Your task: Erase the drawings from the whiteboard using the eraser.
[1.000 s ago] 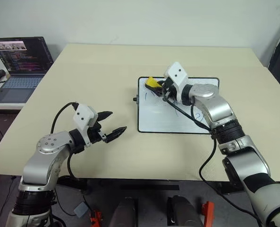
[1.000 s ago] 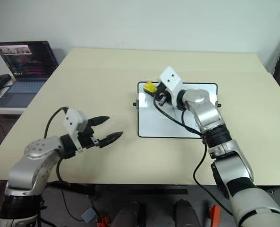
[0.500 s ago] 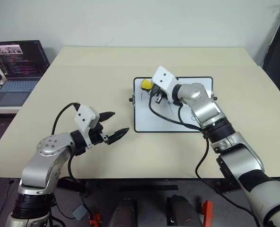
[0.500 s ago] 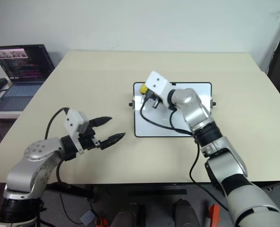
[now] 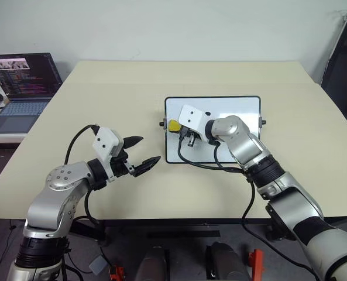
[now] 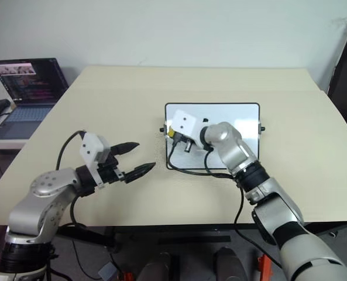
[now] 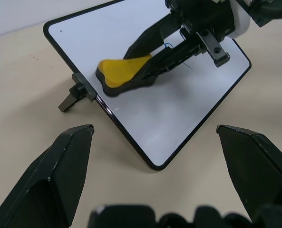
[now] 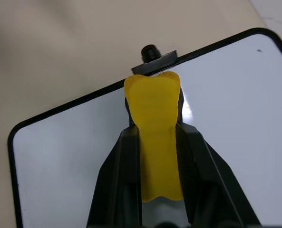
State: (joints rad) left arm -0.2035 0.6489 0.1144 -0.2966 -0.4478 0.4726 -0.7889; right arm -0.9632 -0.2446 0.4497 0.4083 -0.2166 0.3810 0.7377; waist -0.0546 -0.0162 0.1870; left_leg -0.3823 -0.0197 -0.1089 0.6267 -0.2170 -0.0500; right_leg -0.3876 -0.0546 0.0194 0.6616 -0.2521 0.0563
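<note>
Two arms show in the head views: the right gripper is clenched on the eraser at the left edge of the whiteboard, which lies flat on the table. The left gripper hovers with fingers spread over bare table, just off the board's near left corner, so the right arm is plainly the working one.

From the left wrist, the eraser rests on the board beside its side knob, and a faint blue stroke of the drawings lies just behind the eraser, under the right fingers.

From the right wrist, the eraser's long axis runs along the fingers, its tip at the frame by the knob.
</note>
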